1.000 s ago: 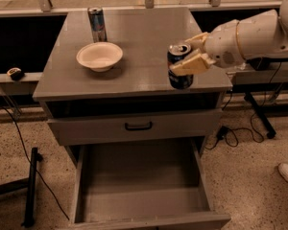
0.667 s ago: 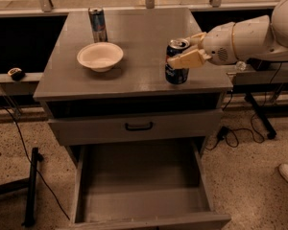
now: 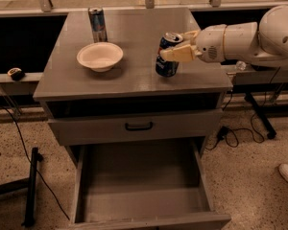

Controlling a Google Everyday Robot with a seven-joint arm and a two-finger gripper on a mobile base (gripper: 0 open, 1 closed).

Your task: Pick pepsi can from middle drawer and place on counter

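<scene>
no readable text anywhere from my end. the pepsi can (image 3: 166,66) shows blue with a lighter patch, but i can't make out a single letter on it, partly because the claw (image 3: 172,49) is wrapped round it over the right side of the counter (image 3: 134,75). the taller silver and blue can (image 3: 97,24) at the back left has markings too, none legible.
</scene>
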